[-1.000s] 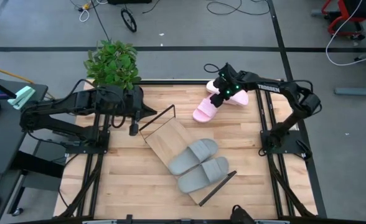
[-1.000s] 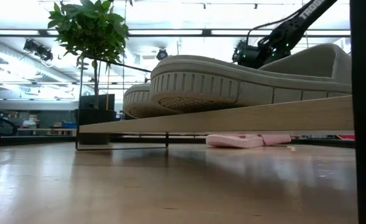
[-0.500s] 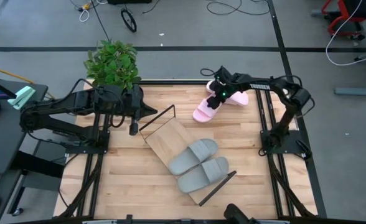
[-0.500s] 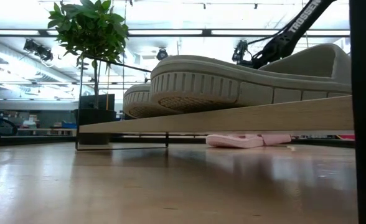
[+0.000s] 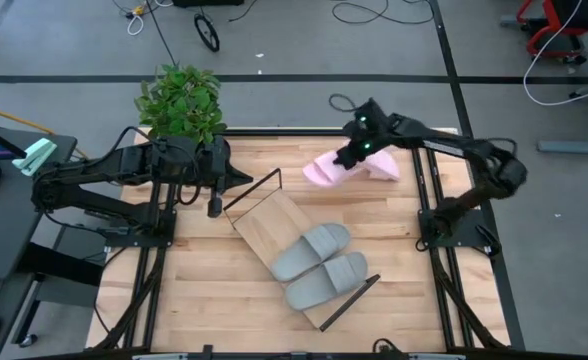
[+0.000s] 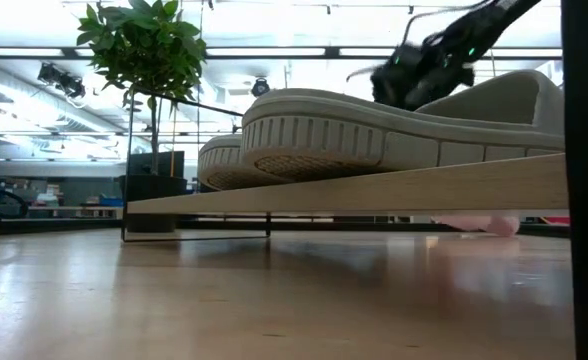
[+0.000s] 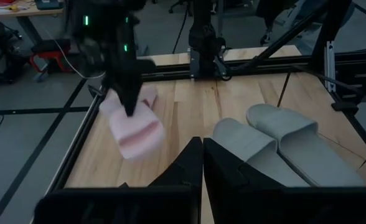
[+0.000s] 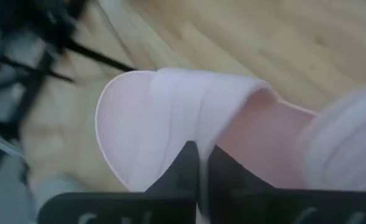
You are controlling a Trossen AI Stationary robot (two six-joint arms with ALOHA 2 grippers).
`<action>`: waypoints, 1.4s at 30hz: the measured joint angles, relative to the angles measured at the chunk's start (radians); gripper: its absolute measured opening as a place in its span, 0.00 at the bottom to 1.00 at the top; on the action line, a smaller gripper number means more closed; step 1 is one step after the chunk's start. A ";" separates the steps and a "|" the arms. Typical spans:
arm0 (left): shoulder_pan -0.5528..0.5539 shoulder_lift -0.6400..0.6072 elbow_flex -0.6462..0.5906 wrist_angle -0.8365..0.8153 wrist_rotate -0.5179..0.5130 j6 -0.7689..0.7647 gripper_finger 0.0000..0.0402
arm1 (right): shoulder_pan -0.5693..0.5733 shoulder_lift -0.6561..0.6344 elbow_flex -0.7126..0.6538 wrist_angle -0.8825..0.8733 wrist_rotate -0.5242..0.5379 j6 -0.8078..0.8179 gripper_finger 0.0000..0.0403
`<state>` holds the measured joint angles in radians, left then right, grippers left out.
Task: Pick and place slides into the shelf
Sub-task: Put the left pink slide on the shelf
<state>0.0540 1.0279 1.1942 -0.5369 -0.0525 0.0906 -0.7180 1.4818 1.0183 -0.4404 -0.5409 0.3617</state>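
Observation:
Two grey slides [image 5: 311, 250] [image 5: 327, 279] lie side by side on the shelf [image 5: 264, 225], a light-wood board set slantwise mid-table. At the table's far right, my right gripper [image 5: 349, 160] is shut on one pink slide [image 5: 322, 172], which is raised off the table. The other pink slide [image 5: 384, 166] lies on the tabletop just right of it. My left gripper [image 5: 214, 208] is shut and holds nothing, waiting at the far left beside the shelf's black end frame. My right gripper pinches the pink slide at its wide strap [image 8: 189, 124] between its two fingers, coming from above and slanting down from the table's right. The left wrist view shows the slide [image 7: 136, 130] hanging tilted below the fingers, clear of the table.
A potted plant [image 5: 181, 100] stands at the table's far left corner, behind my left arm. The shelf's thin black frame ends [image 5: 252, 192] [image 5: 349, 298] stick up at both short sides. Bare tabletop [image 5: 214, 290] lies along the near left.
My right gripper has shut on the pink slide and lifted it clear of the table, carrying it a little toward the far edge and the left. The slide now hangs tilted. The second pink slide has stayed on the table.

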 joint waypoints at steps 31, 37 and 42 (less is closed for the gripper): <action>0.000 0.000 0.000 -0.012 0.000 0.031 0.04 | 0.022 -0.372 0.006 0.515 0.032 0.666 0.02; 0.000 0.000 0.000 -0.029 0.000 0.026 0.02 | 0.191 -0.354 0.054 0.498 0.083 0.632 0.02; 0.000 0.000 0.000 -0.030 0.000 0.026 0.04 | 0.358 -0.317 0.056 0.454 0.123 0.586 0.02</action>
<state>0.0537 1.0275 1.1938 -0.5667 -0.0521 0.1165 -0.3604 1.1652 1.0740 0.0132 -0.4180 0.9479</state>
